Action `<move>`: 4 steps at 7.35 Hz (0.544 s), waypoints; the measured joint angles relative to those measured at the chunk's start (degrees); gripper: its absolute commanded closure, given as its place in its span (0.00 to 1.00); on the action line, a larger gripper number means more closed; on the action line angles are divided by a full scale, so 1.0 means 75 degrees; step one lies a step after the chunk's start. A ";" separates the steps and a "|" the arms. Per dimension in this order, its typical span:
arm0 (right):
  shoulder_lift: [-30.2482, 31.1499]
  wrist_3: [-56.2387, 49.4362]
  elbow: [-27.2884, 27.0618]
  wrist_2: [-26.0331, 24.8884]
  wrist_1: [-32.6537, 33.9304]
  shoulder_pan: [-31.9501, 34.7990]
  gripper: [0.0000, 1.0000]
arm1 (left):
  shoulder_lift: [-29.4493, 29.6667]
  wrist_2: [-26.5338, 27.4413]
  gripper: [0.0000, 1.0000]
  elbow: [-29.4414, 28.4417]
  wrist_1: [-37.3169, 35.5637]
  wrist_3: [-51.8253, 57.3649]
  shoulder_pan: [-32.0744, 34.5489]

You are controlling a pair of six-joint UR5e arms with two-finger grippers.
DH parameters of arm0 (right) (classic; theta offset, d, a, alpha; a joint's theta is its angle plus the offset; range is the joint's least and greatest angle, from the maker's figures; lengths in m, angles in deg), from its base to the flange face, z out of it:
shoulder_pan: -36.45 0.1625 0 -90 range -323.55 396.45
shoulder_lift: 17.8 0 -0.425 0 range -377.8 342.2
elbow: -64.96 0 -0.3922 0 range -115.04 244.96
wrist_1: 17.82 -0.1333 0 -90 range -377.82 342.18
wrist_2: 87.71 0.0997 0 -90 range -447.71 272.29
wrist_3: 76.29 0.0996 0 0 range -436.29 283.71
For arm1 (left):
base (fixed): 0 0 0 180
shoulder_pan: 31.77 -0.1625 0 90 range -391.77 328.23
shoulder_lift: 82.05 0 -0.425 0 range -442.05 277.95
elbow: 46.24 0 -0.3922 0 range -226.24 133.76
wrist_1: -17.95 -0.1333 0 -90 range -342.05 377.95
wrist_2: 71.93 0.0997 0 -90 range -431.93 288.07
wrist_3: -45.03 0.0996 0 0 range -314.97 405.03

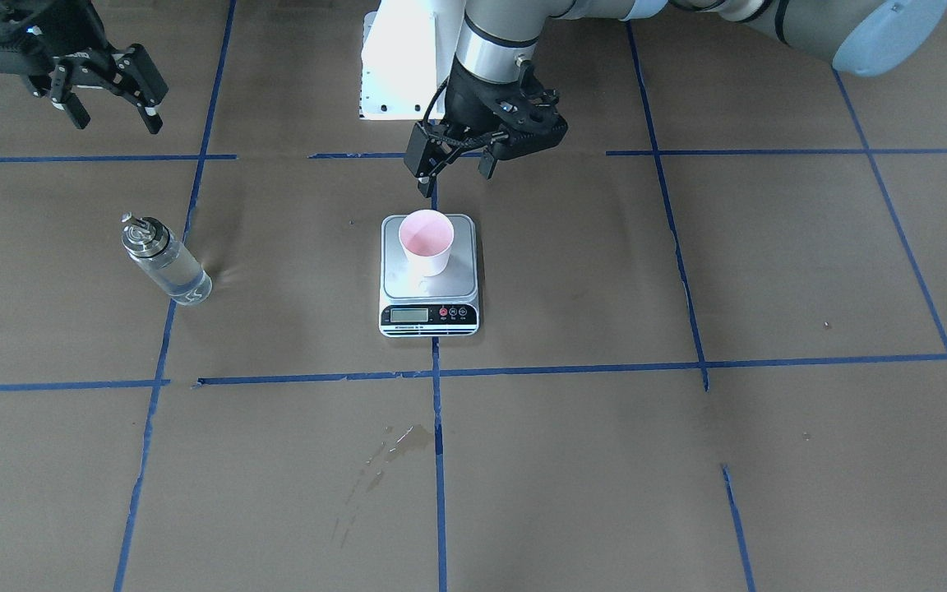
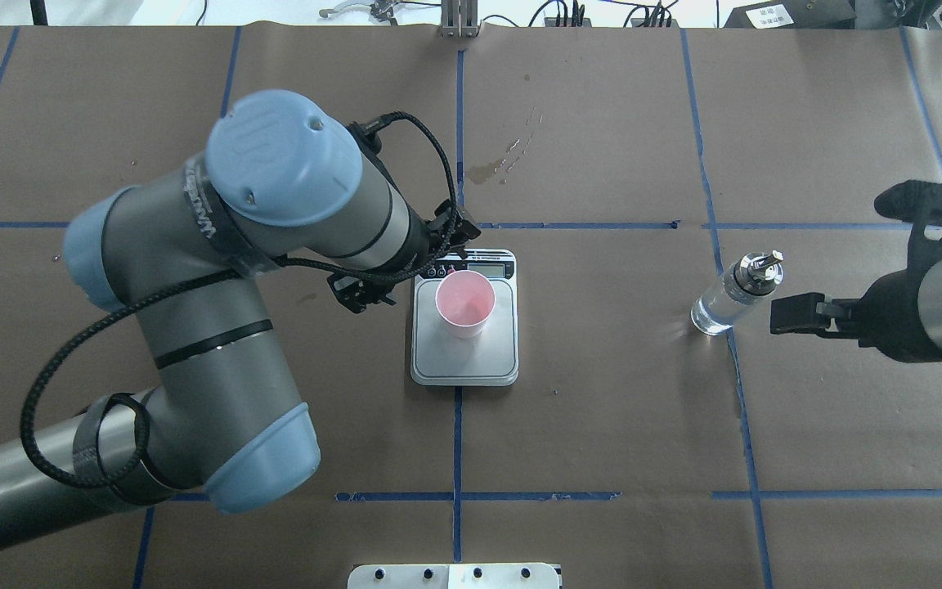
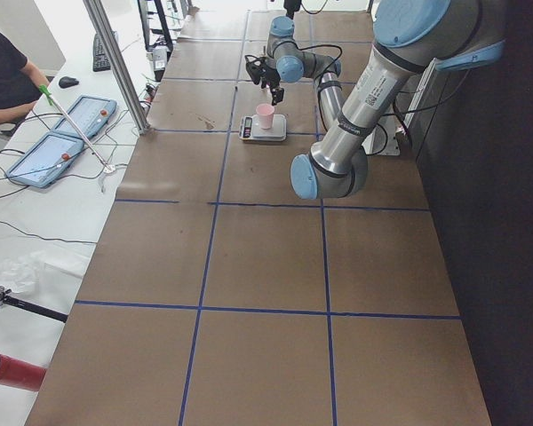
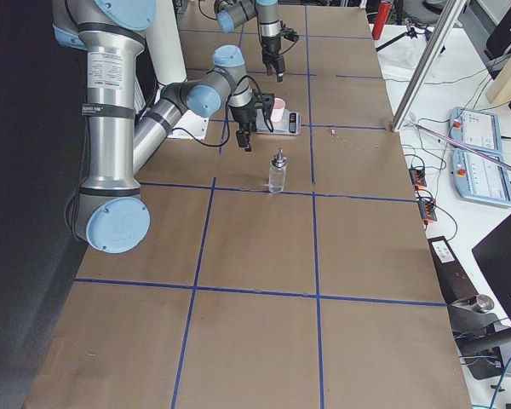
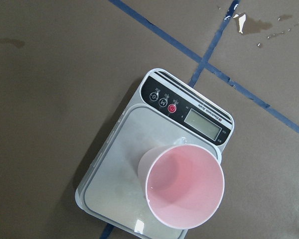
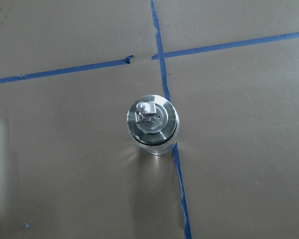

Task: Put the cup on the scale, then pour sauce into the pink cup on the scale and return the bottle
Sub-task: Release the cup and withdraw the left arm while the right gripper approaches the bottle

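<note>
Brown-papered surface [image 2: 602,409]: cup [image 2: 464,303] sits on scale [image 2: 464,364], left tool [image 1: 455,177] spread and empty nearby. Bottle [image 2: 734,294] stands well apart (on blue tape [image 6: 162,59]); we should centre the spread right tool [image 1: 116,119] around its glass body, below the cap [image 6: 152,119].

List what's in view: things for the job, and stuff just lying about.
For the job: cup, scale, bottle, sauce inside it.
Lying about: wet spill, tablets, keyboard, mouse.

Pink cup [image 1: 427,241]; silver scale [image 1: 395,278] (black-fronted); blue-lined brown table [image 1: 687,460].
</note>
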 measured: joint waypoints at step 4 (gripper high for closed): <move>0.1631 0.0567 0.1474 -0.2898 -0.3905 -0.1734 0.00 | -0.1034 -0.0577 0.00 0.0784 -0.0058 0.2157 0.1414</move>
